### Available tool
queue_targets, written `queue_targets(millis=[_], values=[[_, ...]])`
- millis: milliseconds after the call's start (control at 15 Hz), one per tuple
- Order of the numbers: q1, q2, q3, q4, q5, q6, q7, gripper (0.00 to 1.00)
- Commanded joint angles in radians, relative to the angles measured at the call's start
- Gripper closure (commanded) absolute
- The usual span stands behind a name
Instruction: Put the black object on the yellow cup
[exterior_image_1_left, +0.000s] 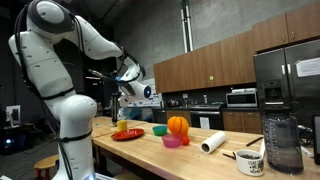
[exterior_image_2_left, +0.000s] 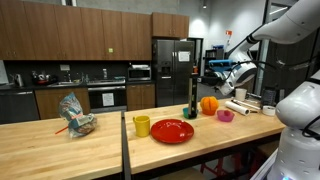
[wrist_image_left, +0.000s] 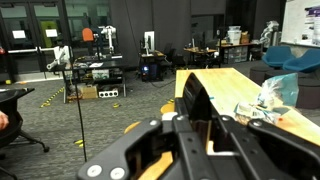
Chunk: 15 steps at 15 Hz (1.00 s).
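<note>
One claw (wrist_image_left: 197, 128) is clamped shut on the black object (exterior_image_2_left: 192, 92). In an exterior view the bar hangs about upright over the middle of the table (exterior_image_2_left: 235, 135), its lower end by the green cup (exterior_image_2_left: 190, 113). Whether the two touch cannot be told. The yellow cup (exterior_image_2_left: 142, 126) stands near the table's end, well back from its front edge and just beside the red plate (exterior_image_2_left: 172, 131), apart from the bar. An orange pumpkin (exterior_image_2_left: 209, 105) and a pink cup (exterior_image_2_left: 225, 116) sit farther along. In the wrist view the bar juts out from between the fingers.
</note>
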Motion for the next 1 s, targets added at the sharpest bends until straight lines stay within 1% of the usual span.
queue_targets(millis=[0, 200, 667, 800, 933], values=[[0.008, -0.022, 0.041, 0.010, 0.014, 0.058, 0.034, 0.95], [0.018, -0.020, 0.057, 0.017, 0.008, 0.086, 0.037, 0.95], [0.013, -0.025, 0.049, 0.017, -0.013, 0.093, 0.035, 0.95], [0.012, -0.053, 0.082, 0.023, -0.037, 0.173, 0.050, 0.95], [0.015, -0.075, 0.114, 0.037, -0.085, 0.256, 0.058, 0.95]])
